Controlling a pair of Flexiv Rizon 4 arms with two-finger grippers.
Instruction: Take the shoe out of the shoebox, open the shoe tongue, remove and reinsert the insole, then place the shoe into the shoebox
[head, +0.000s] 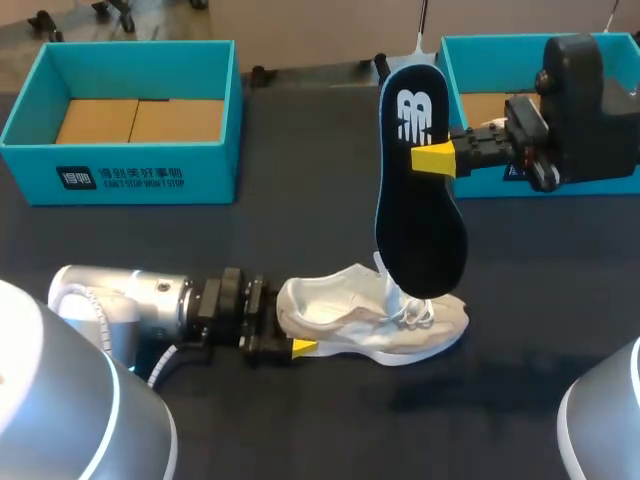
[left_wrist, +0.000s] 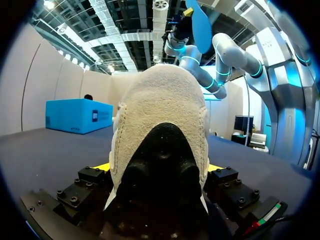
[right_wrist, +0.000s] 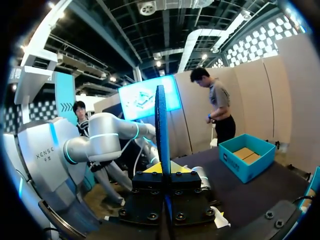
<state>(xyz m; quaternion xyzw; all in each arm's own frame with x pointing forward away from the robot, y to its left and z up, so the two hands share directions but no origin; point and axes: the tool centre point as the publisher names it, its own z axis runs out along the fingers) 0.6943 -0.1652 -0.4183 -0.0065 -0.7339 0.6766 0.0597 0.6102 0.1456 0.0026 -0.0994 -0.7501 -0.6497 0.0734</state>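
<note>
White laced shoe (head: 370, 315) is clamped at the heel by the left gripper (head: 292, 330); the black insole (head: 420, 200) is pinched upright by the right gripper (head: 436, 158).

Shoe (head: 370, 320) lies on tabletop (head: 300, 230) near front edge, mid-width, with heel toward left edge, clamped in left hand (head: 285, 330), and toe toward right edge. Insole (head: 418, 180) stands on end above shoe's forepart, gripped by right hand (head: 435, 158). Shoebox (head: 130, 120) at far left corner; second shoebox (head: 490, 100) at far right corner.
</note>
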